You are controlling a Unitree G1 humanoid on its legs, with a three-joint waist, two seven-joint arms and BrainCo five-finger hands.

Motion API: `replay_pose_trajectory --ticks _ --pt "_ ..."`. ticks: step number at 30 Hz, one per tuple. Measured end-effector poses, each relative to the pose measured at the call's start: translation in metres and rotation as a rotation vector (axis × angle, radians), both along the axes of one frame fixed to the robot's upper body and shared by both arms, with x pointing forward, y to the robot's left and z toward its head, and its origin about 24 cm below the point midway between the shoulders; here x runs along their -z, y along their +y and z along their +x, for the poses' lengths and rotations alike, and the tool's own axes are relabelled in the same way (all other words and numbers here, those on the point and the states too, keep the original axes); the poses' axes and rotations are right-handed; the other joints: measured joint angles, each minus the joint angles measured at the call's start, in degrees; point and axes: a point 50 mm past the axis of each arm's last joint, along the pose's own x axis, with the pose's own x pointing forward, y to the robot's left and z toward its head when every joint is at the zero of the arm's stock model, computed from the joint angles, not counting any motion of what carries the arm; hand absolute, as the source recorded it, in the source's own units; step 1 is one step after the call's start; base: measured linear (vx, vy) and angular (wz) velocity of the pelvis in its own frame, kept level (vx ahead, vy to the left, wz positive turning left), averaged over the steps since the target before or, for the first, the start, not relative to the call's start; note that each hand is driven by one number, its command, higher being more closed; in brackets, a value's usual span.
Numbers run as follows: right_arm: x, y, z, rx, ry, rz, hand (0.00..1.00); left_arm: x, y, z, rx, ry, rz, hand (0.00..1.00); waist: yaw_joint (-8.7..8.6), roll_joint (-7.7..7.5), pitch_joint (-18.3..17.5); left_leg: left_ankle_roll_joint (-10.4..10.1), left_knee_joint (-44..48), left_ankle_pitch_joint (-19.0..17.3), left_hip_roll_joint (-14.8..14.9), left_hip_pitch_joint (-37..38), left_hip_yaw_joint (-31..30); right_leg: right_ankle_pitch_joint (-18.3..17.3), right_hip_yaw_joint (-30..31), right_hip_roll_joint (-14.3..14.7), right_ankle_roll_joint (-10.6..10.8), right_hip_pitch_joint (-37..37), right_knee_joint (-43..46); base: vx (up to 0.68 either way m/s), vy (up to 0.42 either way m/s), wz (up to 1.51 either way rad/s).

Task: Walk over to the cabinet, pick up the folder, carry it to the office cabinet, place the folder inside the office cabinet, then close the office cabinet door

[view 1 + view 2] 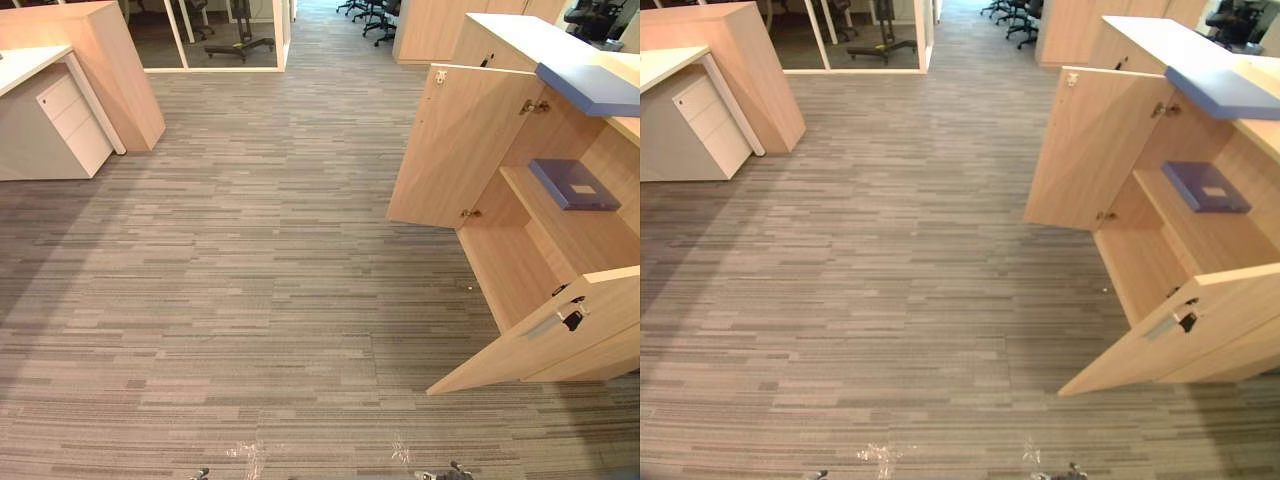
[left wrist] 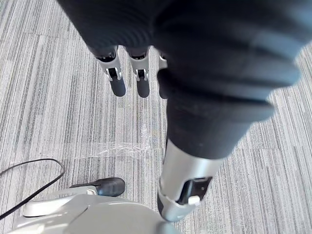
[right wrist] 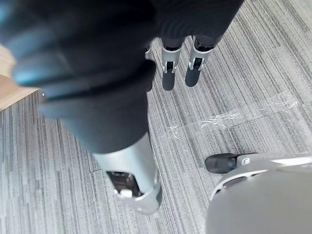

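A flat blue folder (image 1: 574,184) lay inside the light-wood office cabinet (image 1: 510,265), its doors swung wide. Left hand (image 2: 117,80) and right hand (image 3: 168,75) hung straight-fingered, empty.

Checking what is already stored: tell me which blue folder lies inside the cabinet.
The darker folder with a pale label, flat on the inner shelf; the lighter one lies on the cabinet's top.
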Motion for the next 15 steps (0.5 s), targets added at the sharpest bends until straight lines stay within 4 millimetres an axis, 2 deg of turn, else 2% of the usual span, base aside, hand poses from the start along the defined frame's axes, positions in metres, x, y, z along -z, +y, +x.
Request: replay_pose_trajectory --ticks 15 --pt "-0.0002 0.0012 0.0025 0.008 -0.015 0.016 0.00 0.0000 0.0002 -0.0002 -0.040 -0.018 -0.052 0.00 0.06 -0.38 0.54 -0.22 -0.88 0.29 -0.13 0.90 0.24 0.02 -0.02 -0.12 -0.05 0.18 -0.06 0.00 0.000 0.00"
